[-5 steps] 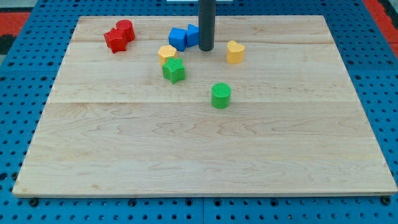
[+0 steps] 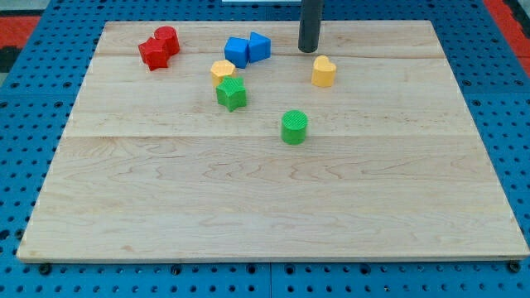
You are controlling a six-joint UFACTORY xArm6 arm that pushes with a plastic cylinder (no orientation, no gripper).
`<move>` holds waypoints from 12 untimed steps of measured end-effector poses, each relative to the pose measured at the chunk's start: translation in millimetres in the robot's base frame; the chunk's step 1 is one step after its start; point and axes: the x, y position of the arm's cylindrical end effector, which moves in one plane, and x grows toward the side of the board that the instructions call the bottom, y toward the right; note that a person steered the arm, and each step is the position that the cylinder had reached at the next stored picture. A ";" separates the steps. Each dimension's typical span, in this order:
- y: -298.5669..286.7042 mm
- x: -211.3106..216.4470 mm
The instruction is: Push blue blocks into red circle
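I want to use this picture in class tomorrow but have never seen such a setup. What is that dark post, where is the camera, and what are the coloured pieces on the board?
The dark post is the robot arm's pushing rod; my tip slides over the wooden board and holds nothing. One camera looks down at a slant. Two blue blocks touch near the view's top, left of my tip. Further left sit a red cylinder and red star-like block. A yellow heart block lies just below my tip. Also there: a yellow block, green star-like block and green cylinder.

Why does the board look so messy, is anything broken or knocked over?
Nothing looks broken or tipped. The two blue blocks sit touching near the view's top, the red blocks are bunched at the top left, and my tip stands right of the blue ones.
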 end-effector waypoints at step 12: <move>-150.5 -12.9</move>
